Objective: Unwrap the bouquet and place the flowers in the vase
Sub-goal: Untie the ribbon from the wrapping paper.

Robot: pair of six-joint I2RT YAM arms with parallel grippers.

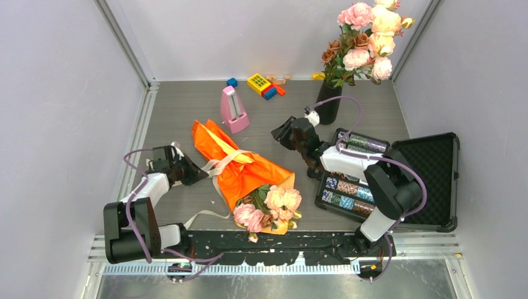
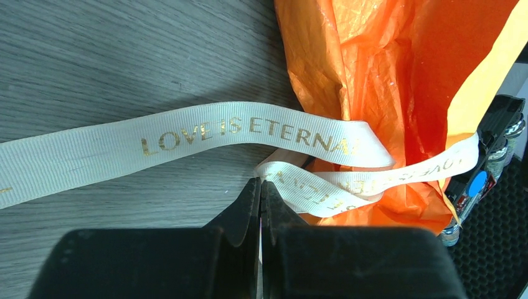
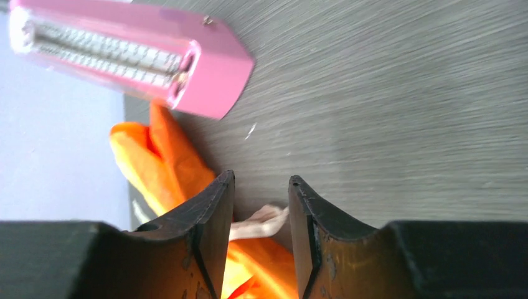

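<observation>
Mid-table, the bouquet (image 1: 255,177) lies flat: crinkly orange paper (image 1: 215,140), a cream ribbon (image 2: 205,134) round its waist, pink and peach roses (image 1: 274,202) spilling out. The left pincer (image 2: 260,187), just beside it, is clamped on the ribbon; the right pincer (image 3: 261,187) hangs parted off its far-right side. Blooms point near-right, paper tail far-left.

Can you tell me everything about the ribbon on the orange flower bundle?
The ribbon is cream, flat woven fabric with gold letters reading LOVE IS ETERNAL. It loops loosely around the middle of the bouquet, which lies on its side on the grey table. One long tail trails across the table toward the near edge. The left gripper, shut, seems to pinch a strand right beside the bouquet.
</observation>
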